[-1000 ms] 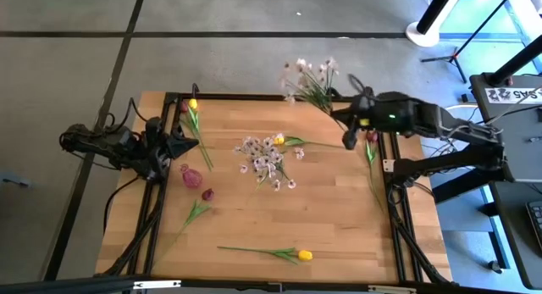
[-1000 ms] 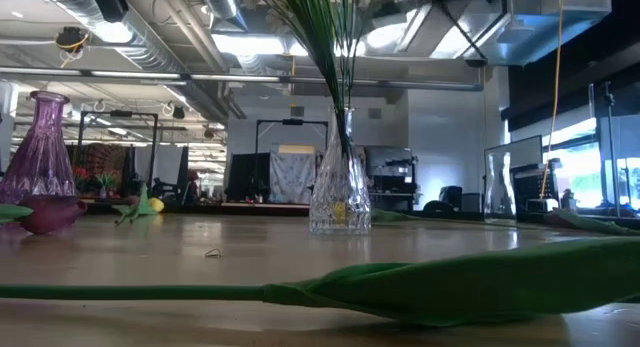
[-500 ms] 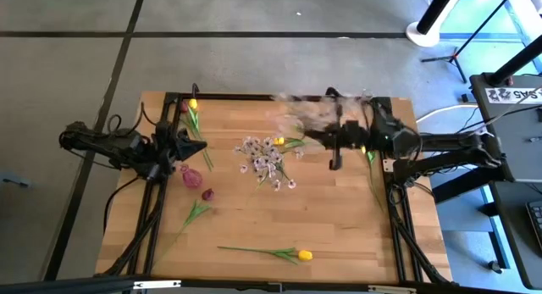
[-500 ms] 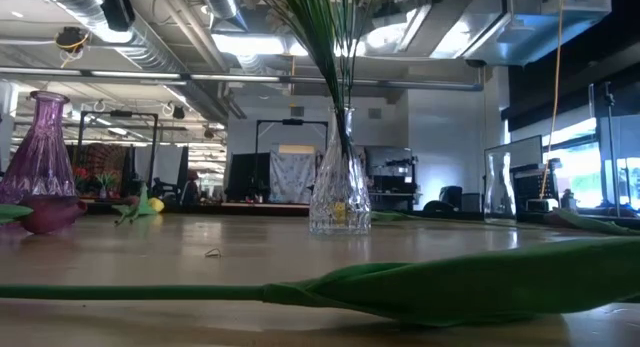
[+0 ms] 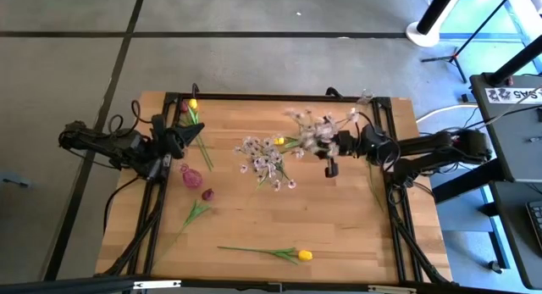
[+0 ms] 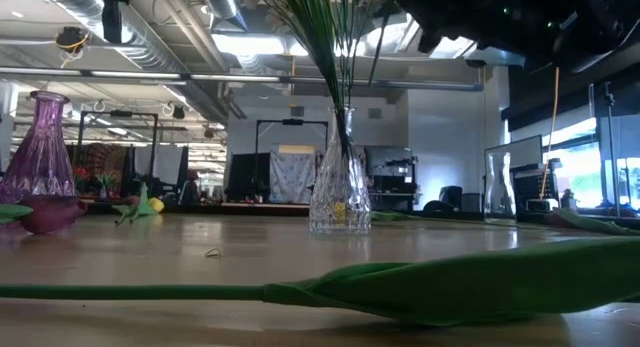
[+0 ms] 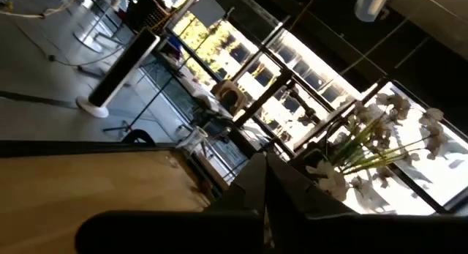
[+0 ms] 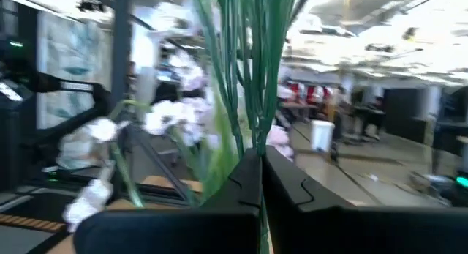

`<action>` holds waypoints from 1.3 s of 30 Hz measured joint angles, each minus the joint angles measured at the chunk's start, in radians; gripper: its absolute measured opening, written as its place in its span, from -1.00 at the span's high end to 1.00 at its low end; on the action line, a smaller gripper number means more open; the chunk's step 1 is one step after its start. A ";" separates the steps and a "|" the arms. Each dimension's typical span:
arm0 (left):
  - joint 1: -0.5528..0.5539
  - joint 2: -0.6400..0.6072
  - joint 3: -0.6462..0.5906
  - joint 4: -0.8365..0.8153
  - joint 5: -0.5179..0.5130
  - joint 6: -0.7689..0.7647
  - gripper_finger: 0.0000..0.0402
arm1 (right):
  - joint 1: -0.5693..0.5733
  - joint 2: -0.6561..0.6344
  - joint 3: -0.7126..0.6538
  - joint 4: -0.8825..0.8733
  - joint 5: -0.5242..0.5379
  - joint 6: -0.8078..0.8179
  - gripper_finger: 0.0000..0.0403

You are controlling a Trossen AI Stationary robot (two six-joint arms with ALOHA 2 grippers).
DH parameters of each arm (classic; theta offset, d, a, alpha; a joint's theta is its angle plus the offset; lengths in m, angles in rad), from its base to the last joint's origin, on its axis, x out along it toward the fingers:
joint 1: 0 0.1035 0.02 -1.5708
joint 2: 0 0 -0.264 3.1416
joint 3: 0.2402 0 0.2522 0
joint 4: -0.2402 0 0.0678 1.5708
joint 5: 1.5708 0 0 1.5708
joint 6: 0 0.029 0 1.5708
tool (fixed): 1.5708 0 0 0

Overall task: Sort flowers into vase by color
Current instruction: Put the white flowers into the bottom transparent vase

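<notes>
A: What do the vases hold?
B: The clear vase (image 6: 340,177) mid-table holds pale sprays; the purple vase (image 6: 40,157) looks empty.
A: And the grippers?
B: The right gripper (image 5: 332,147) is clamped on a pale spray (image 5: 312,127) just right of the clear vase. The left gripper (image 5: 191,134) is closed, empty, by the left edge.

The right gripper (image 5: 332,147), fingers closed, holds a spray of pale blossoms (image 5: 315,129) above the wooden table (image 5: 339,226), near the clear vase's white bouquet (image 5: 264,161). The left gripper (image 5: 196,133) waits at the left edge.
</notes>
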 joint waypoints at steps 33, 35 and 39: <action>0.000 0.000 0.000 0.004 -0.059 -0.030 1.00 | 0.051 0.286 0.002 0.072 -0.027 -0.080 1.00; 0.000 0.000 0.000 0.002 -0.065 -0.028 1.00 | 0.052 0.286 0.002 0.033 -0.014 -0.114 1.00; 0.000 0.000 0.000 0.002 -0.065 -0.028 1.00 | 0.052 0.286 0.002 -0.038 0.000 -0.158 0.96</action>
